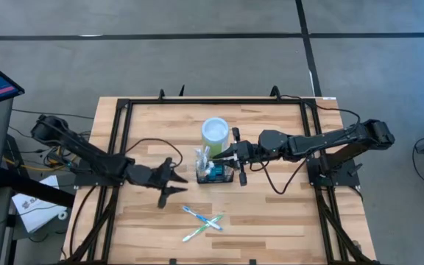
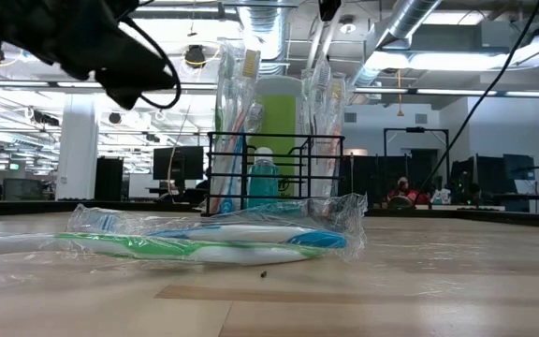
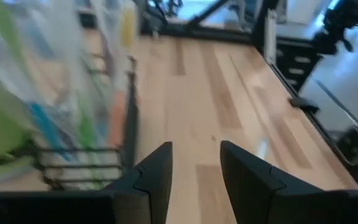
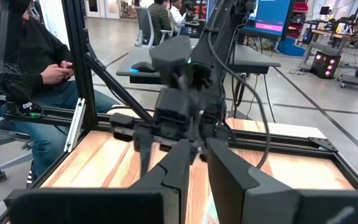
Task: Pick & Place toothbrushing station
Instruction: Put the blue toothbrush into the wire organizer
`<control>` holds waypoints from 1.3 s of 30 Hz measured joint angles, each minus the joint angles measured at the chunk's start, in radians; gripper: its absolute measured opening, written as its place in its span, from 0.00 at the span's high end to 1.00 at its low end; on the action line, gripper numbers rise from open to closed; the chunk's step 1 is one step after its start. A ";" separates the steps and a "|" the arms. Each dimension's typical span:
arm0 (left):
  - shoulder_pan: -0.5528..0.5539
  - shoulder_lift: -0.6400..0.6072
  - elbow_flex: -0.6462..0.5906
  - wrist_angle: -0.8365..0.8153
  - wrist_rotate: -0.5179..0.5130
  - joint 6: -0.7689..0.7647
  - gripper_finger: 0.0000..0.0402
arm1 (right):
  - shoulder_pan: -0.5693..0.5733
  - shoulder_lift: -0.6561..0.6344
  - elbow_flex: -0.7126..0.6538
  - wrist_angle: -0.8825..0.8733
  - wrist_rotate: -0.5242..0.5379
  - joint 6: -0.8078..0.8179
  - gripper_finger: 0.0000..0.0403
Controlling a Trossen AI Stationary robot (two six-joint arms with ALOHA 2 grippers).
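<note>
Caddy: I see the toothbrushing station, a black wire box, near the middle of the table, just in front of the green cup.
Inside the caddy: wrapped toothbrushes stand up in it, and a small blue-green bottle sits low inside.
Green cup: white inside; I cannot tell if anything is in it.
On the table: two wrapped toothbrushes lie crossed near the front edge.
Left gripper: just left of the caddy, its fingers apart, holding nothing.
Right gripper: at the caddy's right side, above its rim; I cannot tell if its fingers are apart or together.
Behind the table: a person sits in a chair.
</note>
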 joint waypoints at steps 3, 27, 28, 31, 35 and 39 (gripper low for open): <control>-0.021 0.037 0.000 -0.001 0.038 -0.043 0.68 | 0.000 0.000 0.000 0.000 0.000 0.002 0.88; -0.095 0.249 0.000 -0.019 0.173 -0.264 0.68 | 0.000 0.000 0.000 0.001 0.000 0.008 0.88; -0.095 0.249 0.000 -0.026 0.173 -0.266 0.68 | 0.000 0.000 0.000 0.001 0.000 0.008 0.88; -0.095 0.248 0.000 -0.054 0.172 -0.287 0.68 | 0.000 0.000 0.000 0.001 0.000 0.008 0.88; -0.095 0.248 0.000 -0.055 0.171 -0.294 0.65 | 0.000 0.000 0.000 0.001 0.000 0.008 0.88; -0.095 0.248 0.000 -0.055 0.171 -0.310 0.61 | 0.000 0.000 0.000 0.001 0.000 0.008 0.88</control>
